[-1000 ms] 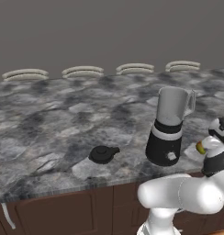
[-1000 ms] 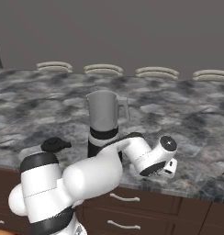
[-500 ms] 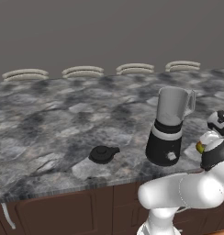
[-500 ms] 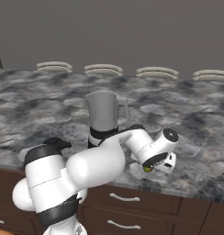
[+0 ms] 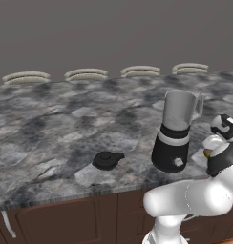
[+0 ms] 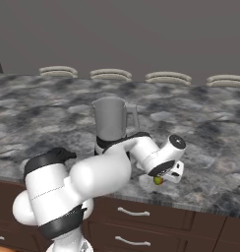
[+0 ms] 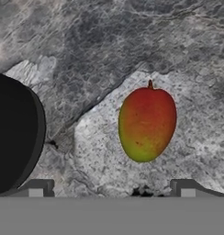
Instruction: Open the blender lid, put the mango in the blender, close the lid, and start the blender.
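Arm low right, hand (image 7: pixel 111 188) wide apart.

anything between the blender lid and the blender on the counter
Nothing: in the left base view the blender lid and the blender stand apart, with bare counter between them.

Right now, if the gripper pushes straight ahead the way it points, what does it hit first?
Most likely the red-and-green mango lying on the grey marbled counter. It sits between the open gripper tips; how far off is unclear.

marble counter (image 5: pixel 51 128) bears blender (image 5: pixel 176 131), blender lid (image 5: pixel 107 159), mango (image 7: pixel 147 123)
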